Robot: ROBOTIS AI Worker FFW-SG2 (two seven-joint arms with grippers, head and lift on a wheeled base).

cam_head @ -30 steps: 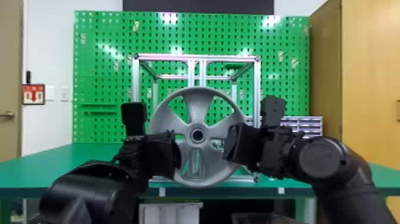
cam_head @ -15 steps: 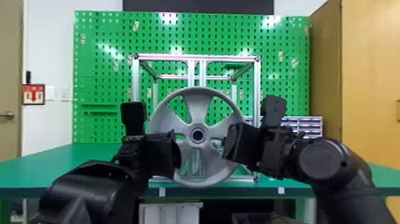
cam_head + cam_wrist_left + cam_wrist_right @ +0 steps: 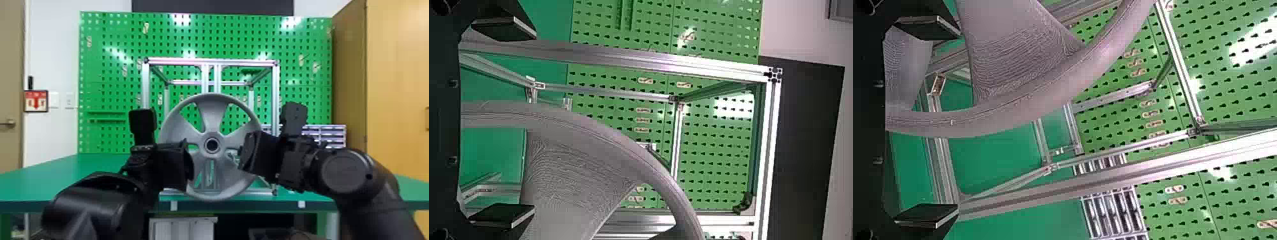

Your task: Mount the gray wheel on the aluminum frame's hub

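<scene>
My left gripper (image 3: 188,166) is at the left side of the upright gray wheel (image 3: 212,116), and my right gripper (image 3: 247,151) is at its right side. The wheel stands face-on before the aluminum frame (image 3: 210,61), its center over the two middle posts. The frame's hub is hidden behind it, so I cannot tell how they meet. In the left wrist view, the fingers of my left gripper (image 3: 535,121) are wide apart with the wheel's rim (image 3: 624,145) between them. My right gripper (image 3: 959,121) is likewise open, the rim (image 3: 1018,105) passing nearer one finger.
The frame stands on the green table (image 3: 105,162) in front of a green pegboard (image 3: 111,70). Small drawers (image 3: 325,131) are behind the frame's right side, and a wooden cabinet (image 3: 392,79) stands farther right. A white unit (image 3: 183,228) is below the table's front edge.
The wheel has shifted very slightly to the left between the grippers. Both arms look nearly unmoved.
</scene>
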